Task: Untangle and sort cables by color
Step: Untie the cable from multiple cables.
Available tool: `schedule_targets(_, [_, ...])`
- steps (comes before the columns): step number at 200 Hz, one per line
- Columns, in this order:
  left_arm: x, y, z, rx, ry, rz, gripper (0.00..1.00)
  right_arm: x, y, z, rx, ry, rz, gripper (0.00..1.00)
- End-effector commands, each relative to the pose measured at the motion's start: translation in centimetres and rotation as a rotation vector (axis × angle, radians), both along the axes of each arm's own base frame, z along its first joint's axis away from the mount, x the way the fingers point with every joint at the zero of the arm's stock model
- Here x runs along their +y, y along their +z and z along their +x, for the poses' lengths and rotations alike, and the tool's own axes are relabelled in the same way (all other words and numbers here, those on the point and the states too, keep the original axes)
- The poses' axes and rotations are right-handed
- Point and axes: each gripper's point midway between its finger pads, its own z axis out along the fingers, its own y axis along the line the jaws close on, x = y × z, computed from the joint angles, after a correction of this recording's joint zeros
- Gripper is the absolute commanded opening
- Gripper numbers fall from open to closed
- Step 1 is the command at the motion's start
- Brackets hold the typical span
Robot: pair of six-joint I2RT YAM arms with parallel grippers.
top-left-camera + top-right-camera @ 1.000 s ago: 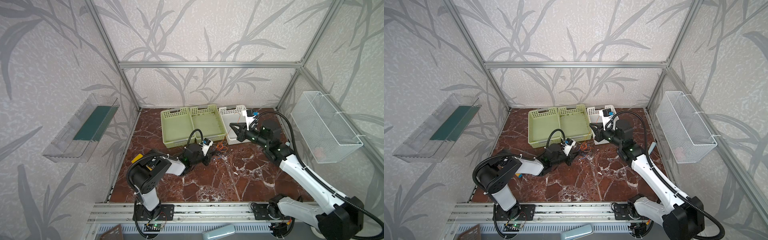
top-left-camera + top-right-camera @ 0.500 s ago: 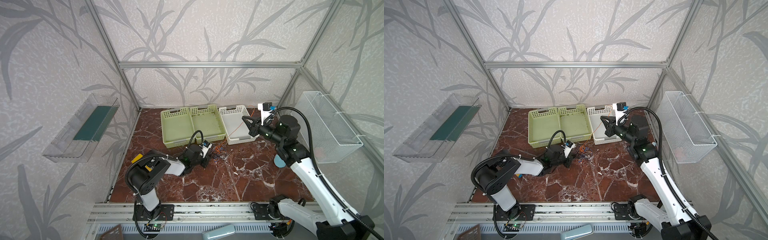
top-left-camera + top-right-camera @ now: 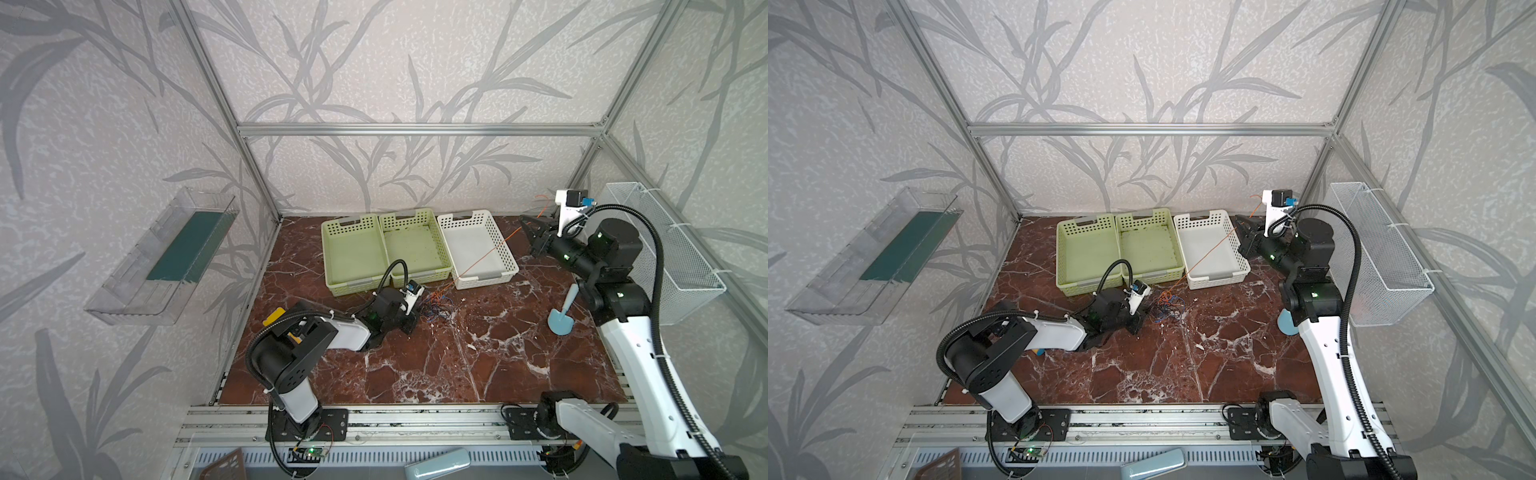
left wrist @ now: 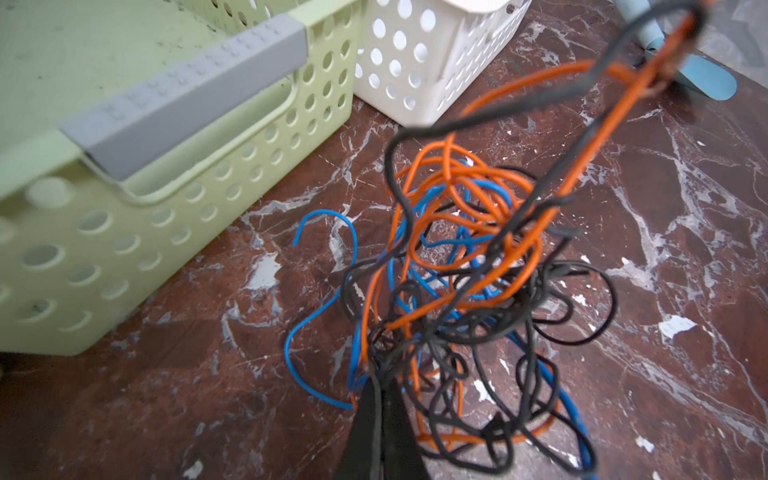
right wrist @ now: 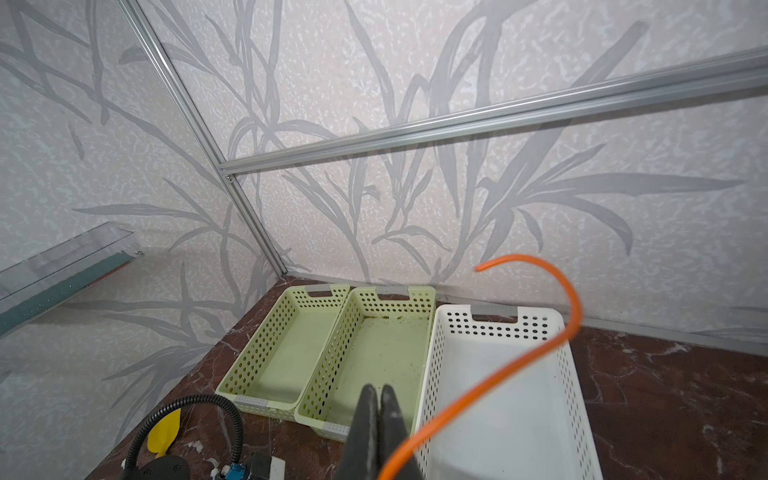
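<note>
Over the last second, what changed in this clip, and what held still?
The right gripper, shut on an orange cable, swung up and away from the tangle toward the back right corner, drawing that cable out in a line across the white basket. Nothing was newly gripped or let go. The left gripper stayed low, shut on the tangle, and the white basket did not move.

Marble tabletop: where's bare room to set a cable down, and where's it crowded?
Bare: the marble between the cable tangle and the front rail, and the left green basket. Crowded: around the tangle at the left tool, and the white basket, crossed by the taut orange cable to the right tool.
</note>
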Motion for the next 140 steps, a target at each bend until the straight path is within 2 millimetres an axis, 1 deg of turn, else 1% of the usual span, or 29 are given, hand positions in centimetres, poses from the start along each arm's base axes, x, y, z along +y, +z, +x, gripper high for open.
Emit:
schedule_targets(1, [1.0,-0.6,-0.1,0.011,0.014,0.072,0.00,0.2,4.3,-0.5,-0.108,0.031,0.010,0.00])
schedule_targets(16, [1.0,-0.7,0.0,0.011,0.017,0.080,0.00,0.3,5.4,-0.4,-0.126,0.042,0.014,0.00])
schedule_targets(46, [1.8,-1.2,0.2,0.013,0.045,0.115,0.00,0.1,7.9,-0.6,-0.182,0.027,-0.006,0.00])
schedule_targets(73, [1.7,-1.1,0.2,0.016,0.046,0.116,0.00,0.5,10.3,-0.7,-0.219,0.051,-0.003,0.00])
schedule_targets(117, [2.1,-1.3,0.2,0.015,0.063,0.125,0.00,0.3,12.6,-0.5,-0.260,0.043,-0.022,0.00])
schedule_targets(140, [2.6,-1.5,0.2,0.017,0.076,0.138,0.00,0.4,13.4,-0.2,-0.266,0.050,-0.023,0.00])
